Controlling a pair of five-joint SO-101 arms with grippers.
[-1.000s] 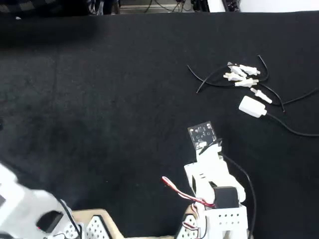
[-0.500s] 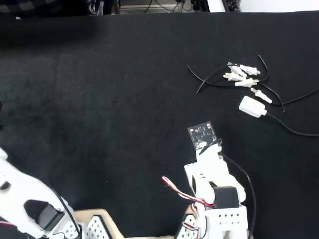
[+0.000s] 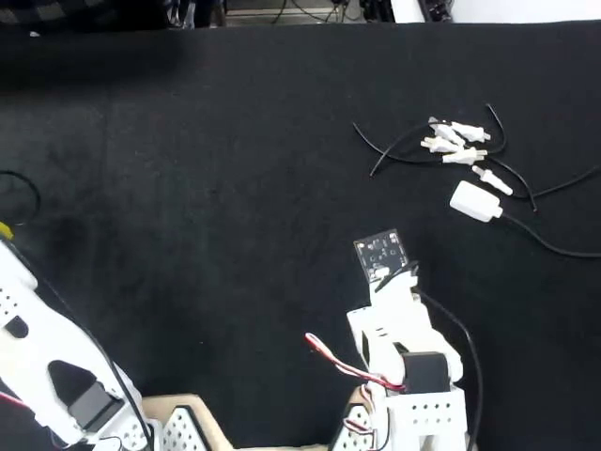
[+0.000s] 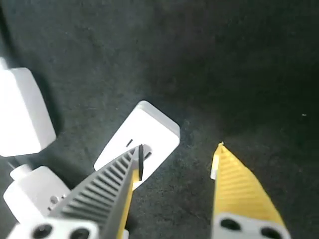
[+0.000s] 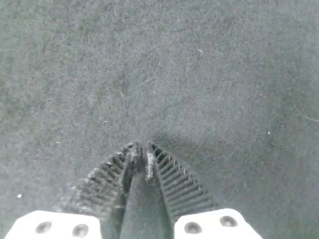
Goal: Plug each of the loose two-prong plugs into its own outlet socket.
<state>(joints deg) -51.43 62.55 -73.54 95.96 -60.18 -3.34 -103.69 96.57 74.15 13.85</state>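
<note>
Your left gripper [image 4: 178, 148] has its jaws spread wide: one grey ribbed plastic finger with a yellow edge, and one smooth yellow one. Right under the ribbed finger's tip sits a white glossy plastic outlet socket [image 4: 154, 129], a flat rounded-corner rectangle with two narrow slots in its face. The tip overlaps it near the slots, but you can't tell if it's actually touching. The gap between the jaws is mostly over bare fuzzy black table cloth [image 4: 239, 64], and nothing is held. On the outer side of the ribbed finger there are two more white plastic blocks [image 4: 22, 112], smooth and boxy.

Your right gripper [image 5: 141, 147] has both dark ribbed jaws pressed together, tips meeting, nothing pinched, just the same felt-like cloth ahead of them.

In the high view, the loose white two-prong plugs [image 3: 455, 141] lie in a tangled bunch with thin black wires [image 3: 388, 156], well apart from both arms, with a white rounded adapter block [image 3: 474, 200] just beside them on a black cable
</note>
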